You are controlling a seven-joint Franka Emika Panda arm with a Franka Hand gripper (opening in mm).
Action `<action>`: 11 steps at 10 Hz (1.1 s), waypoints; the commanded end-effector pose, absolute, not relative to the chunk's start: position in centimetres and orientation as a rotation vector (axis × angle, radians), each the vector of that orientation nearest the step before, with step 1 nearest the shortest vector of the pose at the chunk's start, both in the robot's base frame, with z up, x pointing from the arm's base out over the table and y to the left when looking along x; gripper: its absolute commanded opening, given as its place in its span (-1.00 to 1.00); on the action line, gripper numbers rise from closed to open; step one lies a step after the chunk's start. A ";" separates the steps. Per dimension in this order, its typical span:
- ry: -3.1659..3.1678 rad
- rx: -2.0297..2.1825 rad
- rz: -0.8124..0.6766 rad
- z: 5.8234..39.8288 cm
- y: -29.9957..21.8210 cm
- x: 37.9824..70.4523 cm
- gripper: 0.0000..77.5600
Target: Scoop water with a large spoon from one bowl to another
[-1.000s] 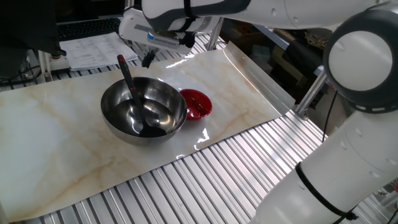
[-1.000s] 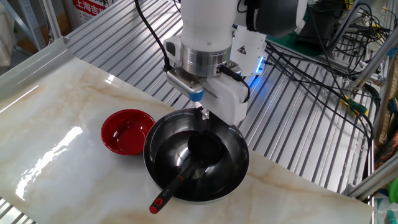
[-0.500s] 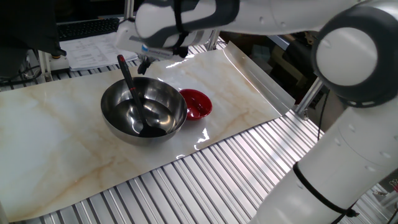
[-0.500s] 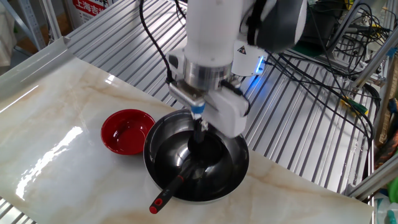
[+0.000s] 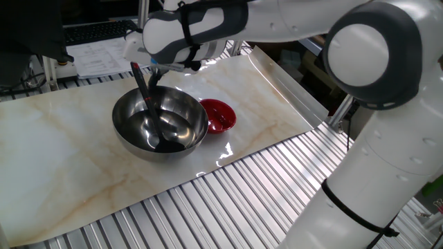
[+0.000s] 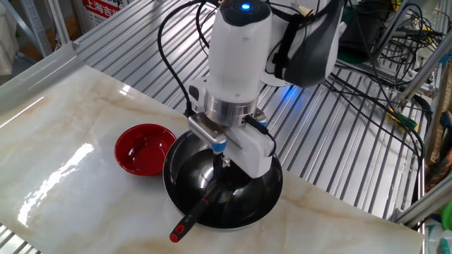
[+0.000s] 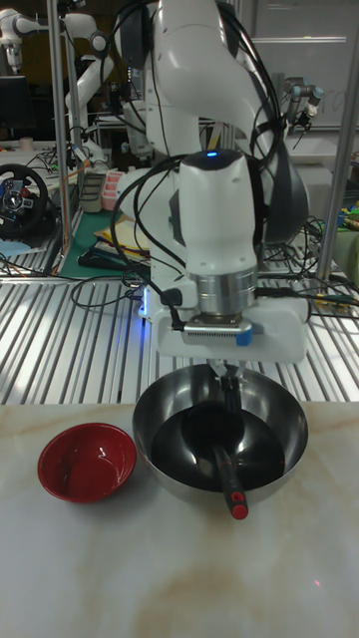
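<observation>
The large steel bowl (image 5: 185,111) (image 6: 272,189) (image 7: 284,419) stands mid-table, and its water shows only as dark reflections. The black ladle (image 5: 145,93) (image 6: 200,209) (image 7: 225,466) lies in it, scoop on the bottom, handle leaning on the rim with its red-marked end sticking out. My gripper (image 5: 154,73) (image 6: 223,161) (image 7: 229,377) points down over the bowl's inside, fingertips above the ladle's scoop. It is closed and holds nothing. The small red bowl (image 5: 220,115) (image 6: 144,149) (image 7: 87,462) sits right beside the steel bowl.
The bowls stand on a marble-patterned board (image 5: 62,159) laid over a ribbed metal table (image 5: 228,200). A raised metal lip (image 5: 291,86) edges the board's far side. Cables and equipment (image 6: 367,63) lie behind the arm.
The gripper has come down and across toward the ladle's handle, from high above the bowl's rim to closer above it. Ladle and both bowls have not moved.
</observation>
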State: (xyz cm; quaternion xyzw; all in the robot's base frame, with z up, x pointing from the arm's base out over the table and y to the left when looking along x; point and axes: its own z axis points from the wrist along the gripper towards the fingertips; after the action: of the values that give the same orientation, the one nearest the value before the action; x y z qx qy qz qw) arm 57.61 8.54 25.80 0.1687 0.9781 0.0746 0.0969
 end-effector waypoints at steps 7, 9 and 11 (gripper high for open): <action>2.892 0.415 0.134 24.1 7.6 61.3 -1.00; 2.899 0.393 0.121 23.8 7.5 61.7 -1.00; 2.899 0.386 0.114 23.5 7.5 61.7 -1.00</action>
State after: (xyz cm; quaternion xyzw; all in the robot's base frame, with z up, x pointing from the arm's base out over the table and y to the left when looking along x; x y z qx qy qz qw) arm 59.66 8.12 24.25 0.1539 0.9816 0.0567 0.0980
